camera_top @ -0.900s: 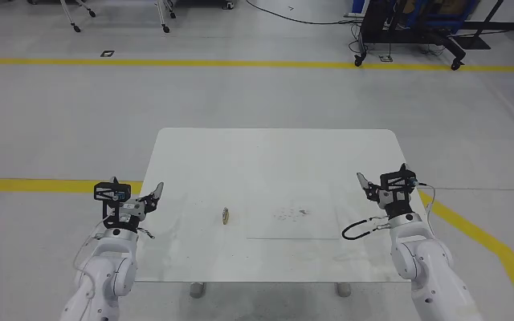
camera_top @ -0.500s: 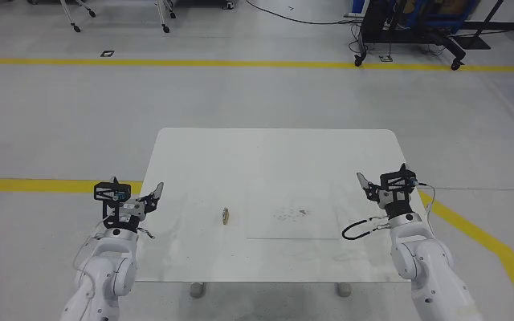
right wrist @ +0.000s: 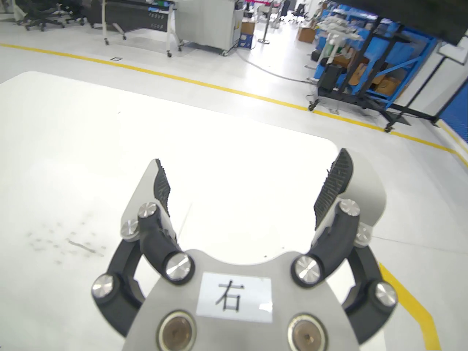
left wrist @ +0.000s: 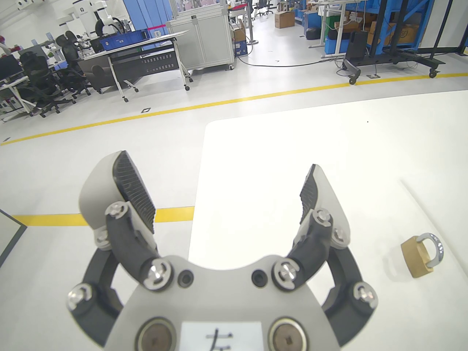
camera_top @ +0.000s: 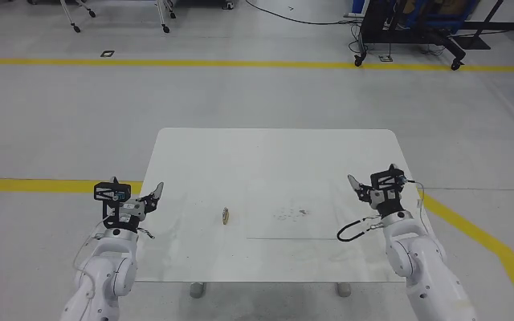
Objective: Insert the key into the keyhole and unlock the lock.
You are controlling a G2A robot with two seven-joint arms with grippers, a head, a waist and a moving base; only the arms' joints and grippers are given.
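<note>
A brass padlock (camera_top: 226,215) with a silver shackle lies flat on the white desk (camera_top: 273,152), toward the front and left of centre, untouched by either arm. The left pincer (camera_top: 136,188) hovers at the desk's left edge, its jaws spread wide and empty, with the padlock (left wrist: 420,255) well apart from it on the surface to its right. The right pincer (camera_top: 372,176) hangs over the desk near its right edge, likewise wide open and holding nothing. A patch of faint grey scuff marks (camera_top: 291,213) shows on the desk between the padlock and the right pincer.
</note>
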